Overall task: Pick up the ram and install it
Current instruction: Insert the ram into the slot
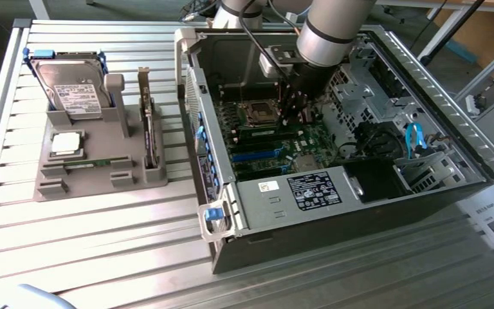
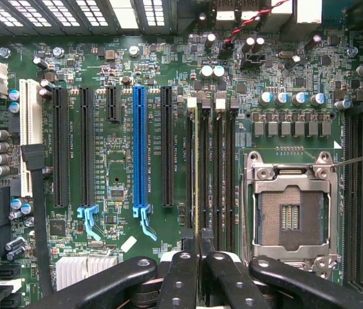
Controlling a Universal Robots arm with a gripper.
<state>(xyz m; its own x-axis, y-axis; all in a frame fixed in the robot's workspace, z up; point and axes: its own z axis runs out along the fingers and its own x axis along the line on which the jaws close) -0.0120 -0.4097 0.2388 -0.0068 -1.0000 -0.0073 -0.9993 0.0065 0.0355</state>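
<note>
Black gripper [image 2: 197, 250], its two fingers [image 2: 183, 273] drawn together and clamped on the ram [image 2: 197, 174], a thin green circuit-board stick seen edge-on. The ram ran lengthwise along one of the black memory slots [image 2: 215, 167] of the green motherboard [image 2: 120, 174], between the long blue expansion slot [image 2: 139, 151] and the square silver processor socket [image 2: 291, 209]. Whether it was seated in the slot could not be told. In the exterior view the grey robot arm [image 1: 333, 29] extended down into the open black-and-silver computer case [image 1: 256, 209], which lay on the slatted metal table [image 1: 101, 244]. Well apart, to the exterior view's left, a grey plastic tray [image 1: 84, 183] carried an upright silver hard drive [image 1: 71, 87].
</note>
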